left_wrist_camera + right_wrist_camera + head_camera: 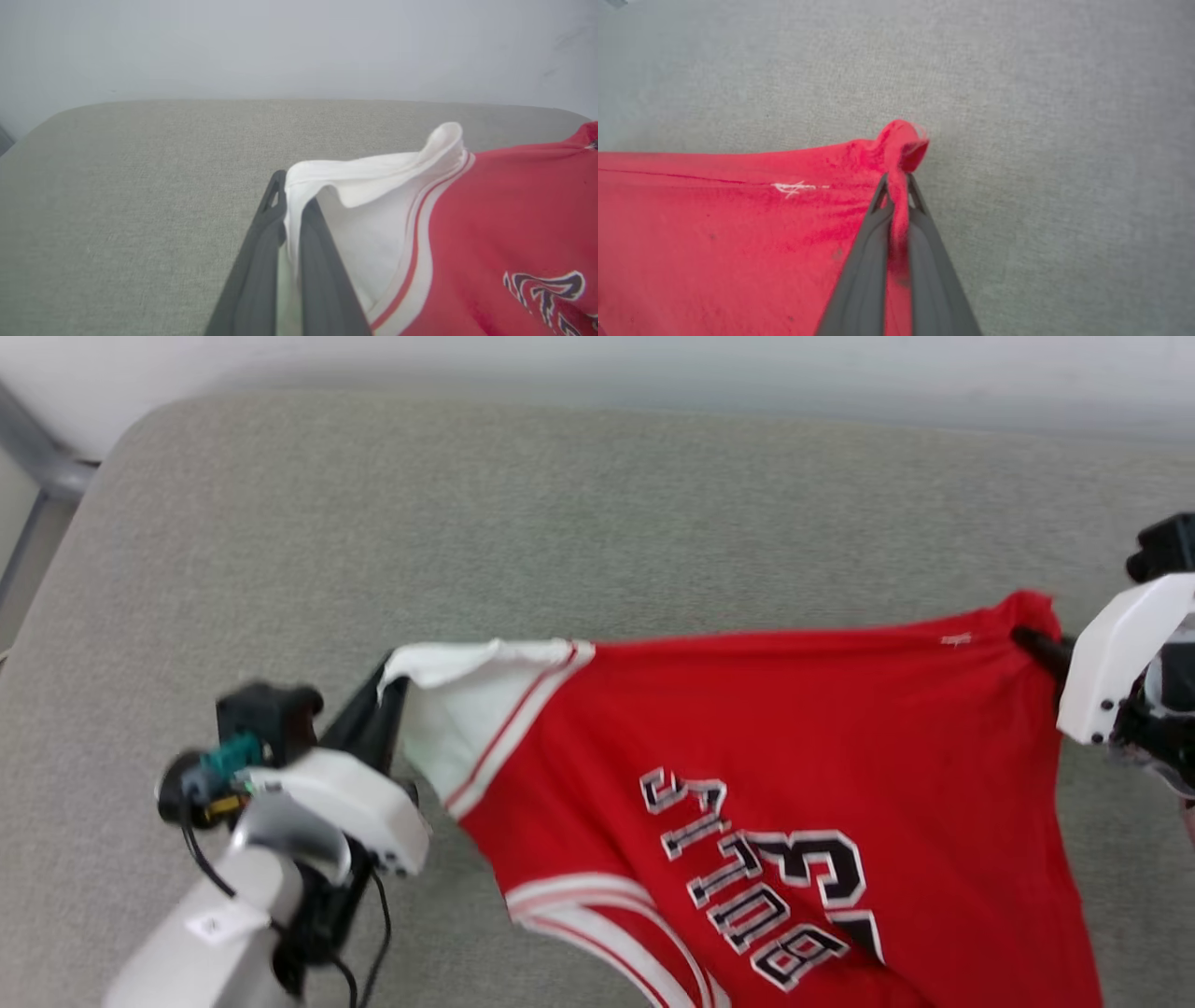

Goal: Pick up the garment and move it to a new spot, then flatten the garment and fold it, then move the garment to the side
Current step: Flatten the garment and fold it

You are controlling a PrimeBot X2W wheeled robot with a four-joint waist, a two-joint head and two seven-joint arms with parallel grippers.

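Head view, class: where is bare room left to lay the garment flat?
Free: the grey fabric surface between the garment's top edge and the wall, plus its left end. Crowded: near side, with left gripper, right gripper and cloth.

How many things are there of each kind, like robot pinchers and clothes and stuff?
Jersey: 1
Grippers: 2, the left gripper and the right gripper, each pinching an edge of the jersey
Grey padded surface: 1
Total: 4
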